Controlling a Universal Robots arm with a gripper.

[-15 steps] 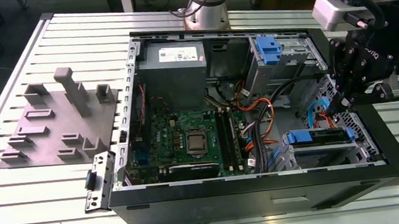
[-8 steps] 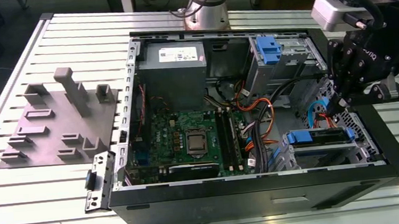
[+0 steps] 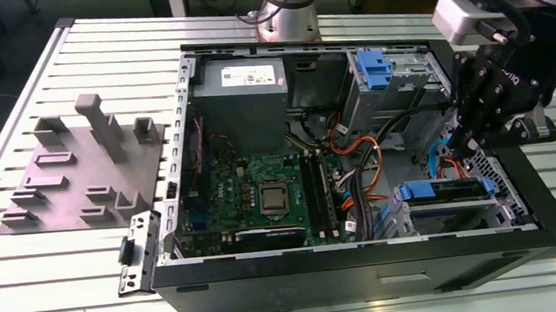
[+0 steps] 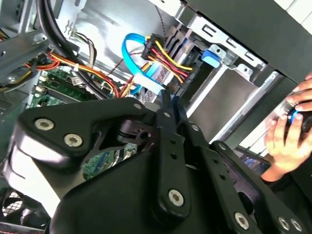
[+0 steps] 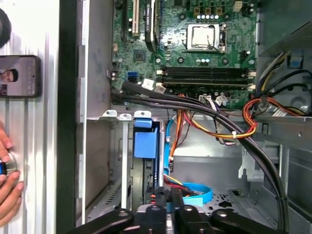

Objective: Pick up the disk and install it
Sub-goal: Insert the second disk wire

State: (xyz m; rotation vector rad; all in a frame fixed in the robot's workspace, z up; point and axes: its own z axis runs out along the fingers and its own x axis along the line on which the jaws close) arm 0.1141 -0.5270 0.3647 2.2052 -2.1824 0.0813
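Disk [image 3: 444, 190] in corner bay of computer case [image 3: 366, 257] | gripper [image 3: 473, 152] just above it | jaws: shut | tip: go slow, push straight, keep off cables [image 5: 190, 197]

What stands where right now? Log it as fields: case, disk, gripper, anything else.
case: computer case, side open, on the slatted table
disk: disk in its blue carrier, sitting in the drive bay at the exterior view's right
gripper: gripper inside the case, close by the disk
other: grey fixture block beside the case; a person's hand on the table
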